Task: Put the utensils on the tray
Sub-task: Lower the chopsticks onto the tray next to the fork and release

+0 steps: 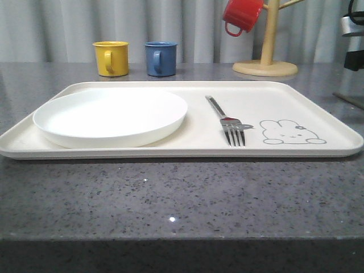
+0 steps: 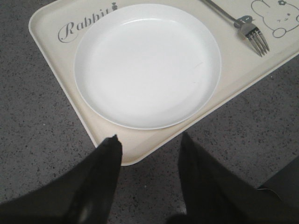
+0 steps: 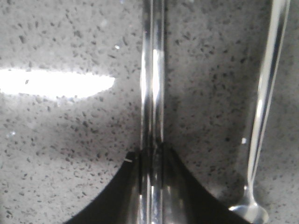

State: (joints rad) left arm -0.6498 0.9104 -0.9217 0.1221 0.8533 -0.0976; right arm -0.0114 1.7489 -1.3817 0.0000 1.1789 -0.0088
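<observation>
The cream tray (image 1: 85, 149) with its rabbit drawing lies across the counter. On it rest the round white plate (image 1: 111, 115) at the left and the silver fork (image 1: 226, 121) right of the middle. In the left wrist view my left gripper (image 2: 149, 140) hovers open over the tray's corner (image 2: 135, 151), just outside the plate (image 2: 147, 63), with nothing between its fingers. In the right wrist view my right gripper (image 3: 152, 151) is shut on the slim metal chopsticks (image 3: 153, 70) low over the grey counter. The long-handled spoon (image 3: 264, 107) lies on the counter beside them.
A yellow mug (image 1: 111, 58) and a blue mug (image 1: 160, 58) stand behind the tray. A red mug (image 1: 242, 15) hangs on a wooden mug tree (image 1: 265, 67) at the back right. A metal part of the right arm (image 1: 354, 34) shows at the right edge.
</observation>
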